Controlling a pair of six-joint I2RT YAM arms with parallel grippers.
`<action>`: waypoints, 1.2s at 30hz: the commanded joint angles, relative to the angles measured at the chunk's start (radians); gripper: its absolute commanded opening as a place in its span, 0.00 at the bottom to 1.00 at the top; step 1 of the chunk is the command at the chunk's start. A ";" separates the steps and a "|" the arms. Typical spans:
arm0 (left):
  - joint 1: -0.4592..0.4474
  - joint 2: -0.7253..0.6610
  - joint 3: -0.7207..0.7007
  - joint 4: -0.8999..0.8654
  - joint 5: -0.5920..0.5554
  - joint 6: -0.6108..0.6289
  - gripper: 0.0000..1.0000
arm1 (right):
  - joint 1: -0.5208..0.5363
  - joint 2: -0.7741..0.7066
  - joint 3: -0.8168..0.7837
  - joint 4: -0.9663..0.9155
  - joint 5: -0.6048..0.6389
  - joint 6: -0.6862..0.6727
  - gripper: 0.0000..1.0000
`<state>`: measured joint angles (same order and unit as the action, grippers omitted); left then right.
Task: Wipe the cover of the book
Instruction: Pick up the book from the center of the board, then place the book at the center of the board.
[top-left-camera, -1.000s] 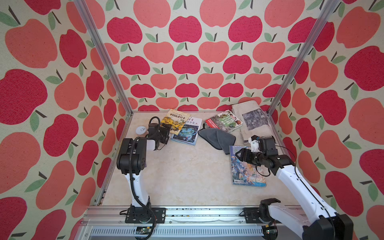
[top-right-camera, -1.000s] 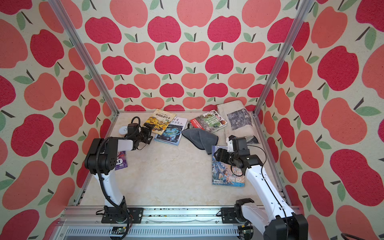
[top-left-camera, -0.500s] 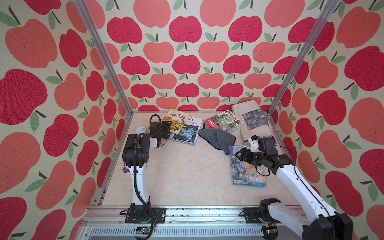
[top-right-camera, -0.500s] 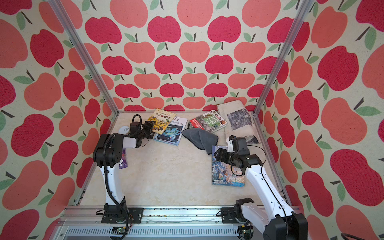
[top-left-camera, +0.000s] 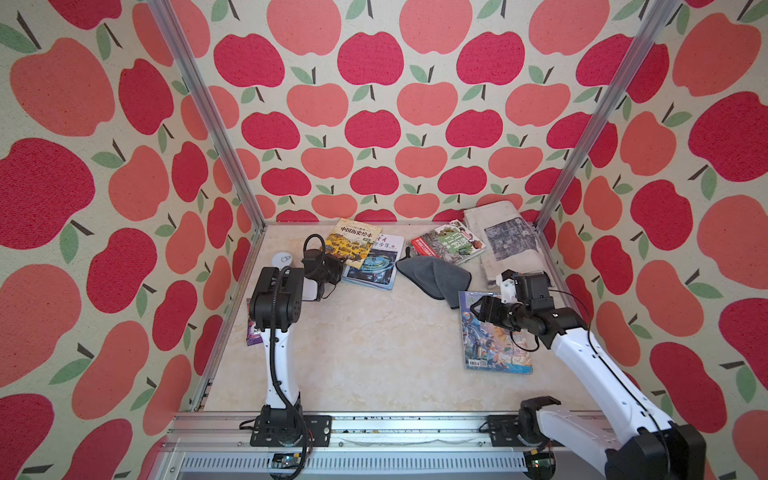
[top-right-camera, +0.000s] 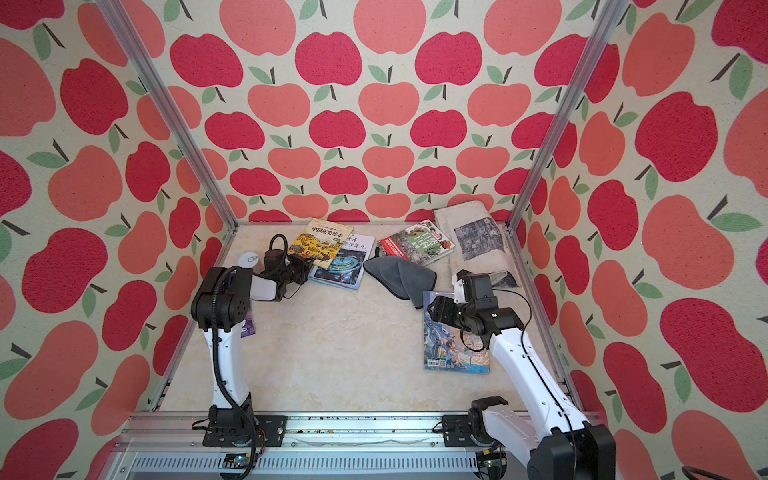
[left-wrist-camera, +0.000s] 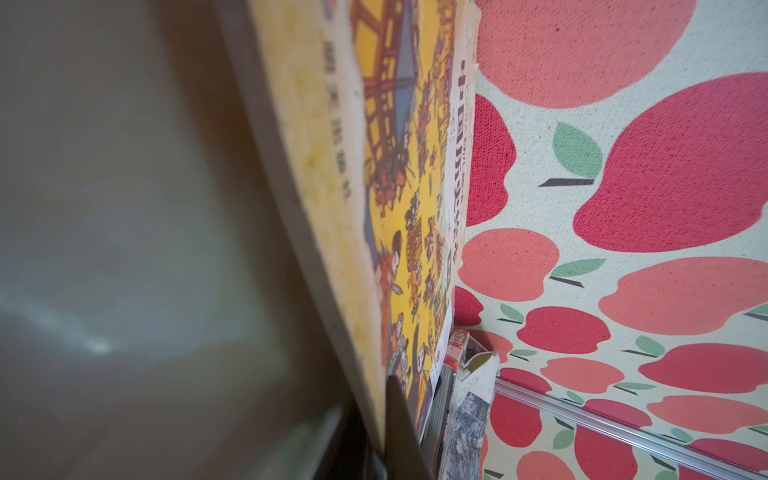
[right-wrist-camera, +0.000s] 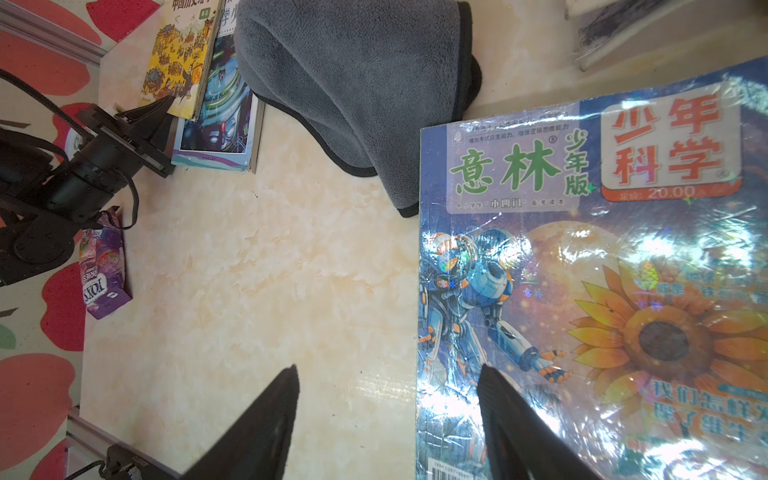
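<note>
A yellow history book (top-left-camera: 353, 243) (top-right-camera: 326, 241) lies at the back, resting partly on a blue book (top-left-camera: 374, 268). My left gripper (top-left-camera: 340, 265) (top-right-camera: 307, 262) is shut on the yellow book's near edge. In the left wrist view the cover (left-wrist-camera: 399, 208) is a tilted strip in the middle of the frame, with one dark finger (left-wrist-camera: 401, 424) pressed on top of it. A grey cloth (top-left-camera: 436, 274) (right-wrist-camera: 357, 75) lies loose in the middle. My right gripper (top-left-camera: 476, 308) (right-wrist-camera: 388, 370) hangs open over the left edge of a glossy blue magazine (top-left-camera: 494, 349) (right-wrist-camera: 582, 291), holding nothing.
A red and green book (top-left-camera: 449, 245) and a folded newspaper (top-left-camera: 507, 241) lie at the back right. A purple packet (top-left-camera: 251, 332) (right-wrist-camera: 104, 270) and a white round object (top-left-camera: 282, 259) sit by the left wall. Apple-print walls enclose three sides.
My left gripper went from open to shut, clamping the yellow book's edge, and the left arm's elbow sank and shifted back. The right arm has not moved.
</note>
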<state>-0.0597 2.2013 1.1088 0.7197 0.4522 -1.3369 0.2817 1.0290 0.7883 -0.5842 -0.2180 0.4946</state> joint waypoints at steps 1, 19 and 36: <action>-0.008 -0.114 -0.028 -0.059 0.012 0.069 0.03 | 0.014 0.008 0.029 -0.012 0.014 0.015 0.72; -0.420 -0.790 -0.519 -0.184 -0.384 0.126 0.05 | 0.250 0.152 0.026 0.237 -0.006 0.169 0.72; -1.169 -1.223 -0.571 -0.855 -1.137 -0.077 0.81 | 0.376 0.411 0.047 0.457 -0.038 0.282 0.71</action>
<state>-1.1572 1.0065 0.4816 0.0563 -0.4866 -1.3502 0.6491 1.4387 0.8135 -0.1665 -0.2459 0.7517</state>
